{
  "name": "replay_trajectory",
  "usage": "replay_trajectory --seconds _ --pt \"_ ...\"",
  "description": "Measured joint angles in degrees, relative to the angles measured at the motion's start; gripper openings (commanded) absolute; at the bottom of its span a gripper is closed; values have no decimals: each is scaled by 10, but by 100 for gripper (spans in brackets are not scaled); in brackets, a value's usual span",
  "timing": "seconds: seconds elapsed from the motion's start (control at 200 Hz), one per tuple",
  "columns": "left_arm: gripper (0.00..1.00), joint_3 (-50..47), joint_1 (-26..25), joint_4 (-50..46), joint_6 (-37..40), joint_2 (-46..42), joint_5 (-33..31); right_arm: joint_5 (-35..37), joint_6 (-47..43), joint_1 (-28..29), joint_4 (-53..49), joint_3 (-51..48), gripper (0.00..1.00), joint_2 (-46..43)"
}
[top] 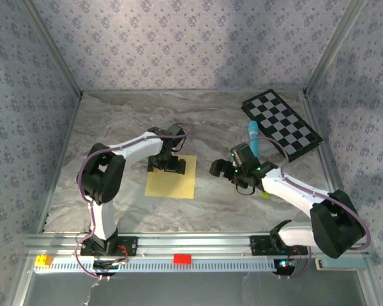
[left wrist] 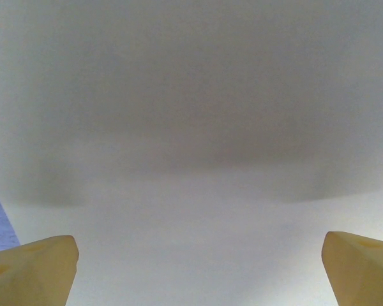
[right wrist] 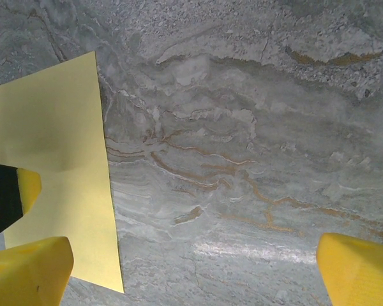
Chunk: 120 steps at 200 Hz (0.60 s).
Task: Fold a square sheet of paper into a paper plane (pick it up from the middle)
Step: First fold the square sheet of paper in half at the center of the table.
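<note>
Square sheet of paper [top: 172,176] lies flat and unfolded on the bench [top: 134,121], centre-left, no crease visible. Left gripper [top: 166,164] is down over the sheet's far edge. The top view hides the tips under the wrist body, so contact with the paper can't be told. In the left wrist view the paper is right up close, washed out pale and blurred with a soft shadow band across it. Only a sliver of bench shows at the left edge. The yellow fingertips [left wrist: 32,271] are cut off at the two bottom corners. Jaws wide apart, nothing between them but flat paper.

Right gripper [top: 220,169] sits to the right of the sheet, apart from it, over bare bench. In the right wrist view its tips are also cropped at the bottom corners. Jaws apart, holding nothing. The paper's right part shows there at the left, the rest cut by the frame. A black piece with a yellow tip [right wrist: 6,194] pokes in at the left edge over the paper, too cropped to say which part it is.

Checkered board [top: 282,124] lies far right, angled. Light-blue marker [top: 253,137] is just beside it, its near end hidden behind the right wrist. Small yellow-green ball [top: 265,194] is partly hidden by the right arm.
</note>
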Motion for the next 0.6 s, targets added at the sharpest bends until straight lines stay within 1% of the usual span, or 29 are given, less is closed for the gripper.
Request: replay_trajectory --seconds 0.295,0.6 --pt "99 0 0 2 -5 16 12 0 0 0 -5 0 100 0" --pt "99 4 -1 6 -18 37 8 0 0 0 -17 0 100 0"
